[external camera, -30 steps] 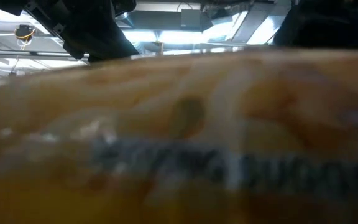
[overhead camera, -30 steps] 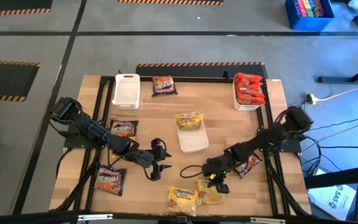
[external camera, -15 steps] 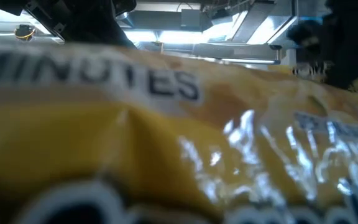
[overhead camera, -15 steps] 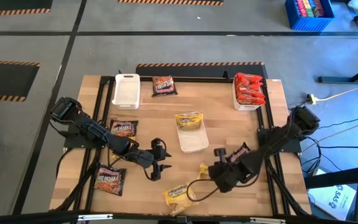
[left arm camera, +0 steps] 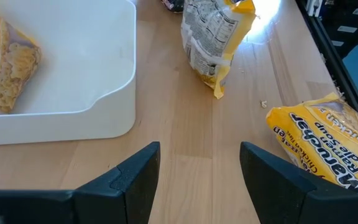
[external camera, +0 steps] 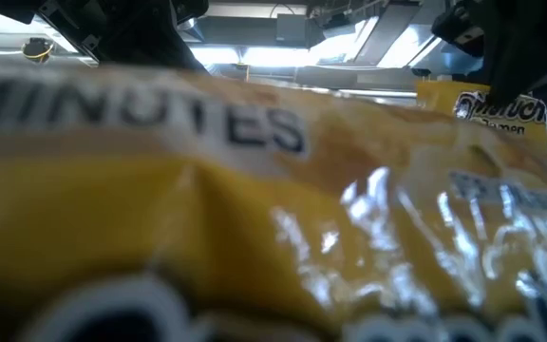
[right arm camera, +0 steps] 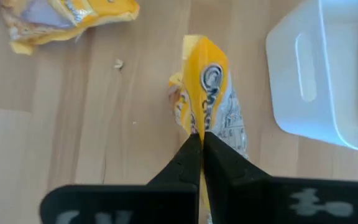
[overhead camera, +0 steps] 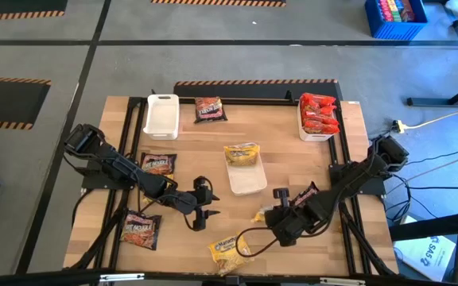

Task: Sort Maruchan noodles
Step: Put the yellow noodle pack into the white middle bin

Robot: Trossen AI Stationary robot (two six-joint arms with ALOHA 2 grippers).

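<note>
The right gripper point(right arm camera: 201, 144) is pinched fully shut on the edge of a yellow packet point(right arm camera: 211, 102), which hangs on edge above the wood table point(overhead camera: 285, 151), just near of the centre tray point(overhead camera: 247, 181). In the high view this gripper point(overhead camera: 267, 216) sits near the table's near edge, right of centre.

The left gripper point(left arm camera: 199, 163) has its fingers spread apart with nothing between them; it hovers over bare wood left of the centre tray point(left arm camera: 114, 81).

Packet locations:
- One yellow packet point(overhead camera: 242, 153) lies at the far end of the centre tray.
- A second yellow packet point(overhead camera: 227, 249) lies at the near edge of the table and fills the low view point(external camera: 254, 218).
- Red packets point(overhead camera: 319, 114) are stacked in the far-right tray point(overhead camera: 316, 137).
- The far-left tray point(overhead camera: 161, 117) holds nothing.
- Dark packets lie loose: one far centre point(overhead camera: 210, 110), one left point(overhead camera: 157, 164), one near left point(overhead camera: 139, 229).
</note>
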